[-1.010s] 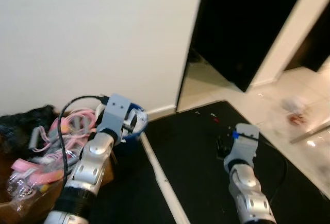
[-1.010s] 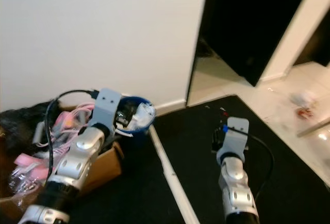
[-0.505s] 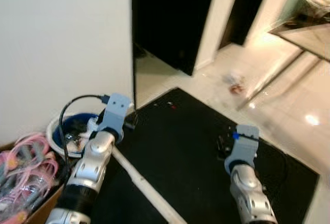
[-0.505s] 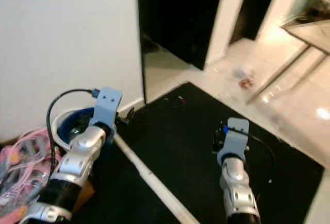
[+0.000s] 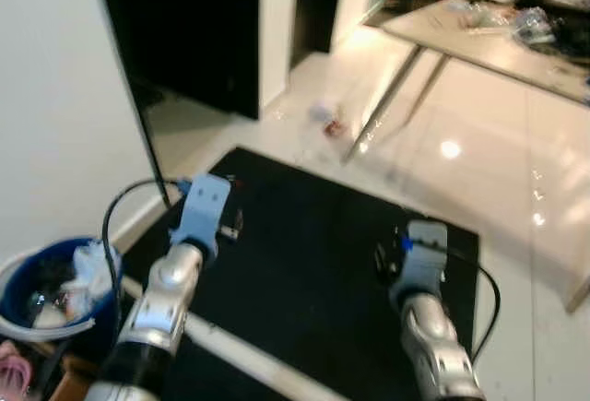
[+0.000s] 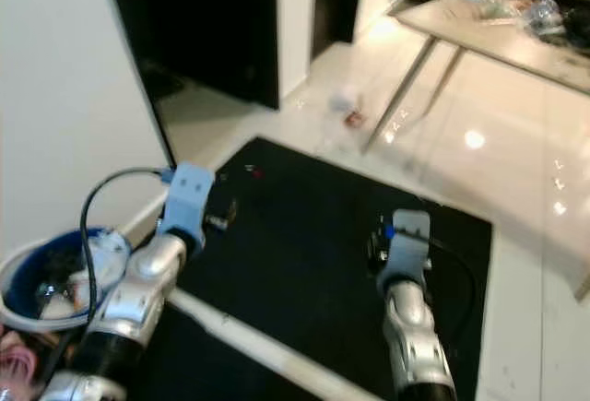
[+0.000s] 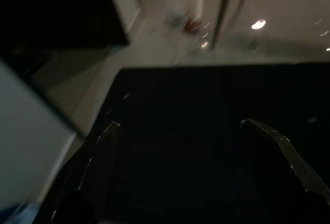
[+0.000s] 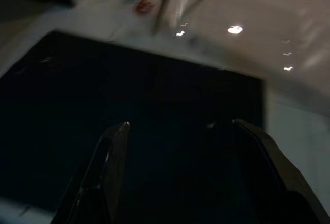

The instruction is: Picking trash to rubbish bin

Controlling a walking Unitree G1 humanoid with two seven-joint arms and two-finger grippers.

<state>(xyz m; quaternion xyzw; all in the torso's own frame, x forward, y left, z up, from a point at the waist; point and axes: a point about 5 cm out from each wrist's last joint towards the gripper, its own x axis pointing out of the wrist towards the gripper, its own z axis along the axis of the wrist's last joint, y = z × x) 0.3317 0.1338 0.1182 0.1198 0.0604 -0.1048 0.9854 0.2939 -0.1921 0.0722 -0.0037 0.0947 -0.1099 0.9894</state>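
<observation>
I'm standing over a black floor mat (image 5: pixel 313 253) that lies on glossy pale tiles (image 5: pixel 479 124). My left gripper (image 7: pixel 178 131) hangs above the mat with its two long black fingers (image 7: pixel 98 152) spread wide and nothing between them. My right gripper (image 8: pixel 178 131) hovers over the same mat, its fingers (image 8: pixel 108 157) wide apart too, holding nothing. Down at my left, close to the white wall (image 5: pixel 55 115), sits the round blue rubbish bin with a white rim (image 5: pixel 37 304), with crumpled white scraps inside it. Well beyond the mat's far edge, on the tiles near a slanted metal table leg (image 5: pixel 383 106), lies a small blurred piece of trash, pale with a red bit (image 5: pixel 325 120); what it is exactly I can't make out. A dark doorway (image 5: pixel 184 23) opens behind it.
</observation>
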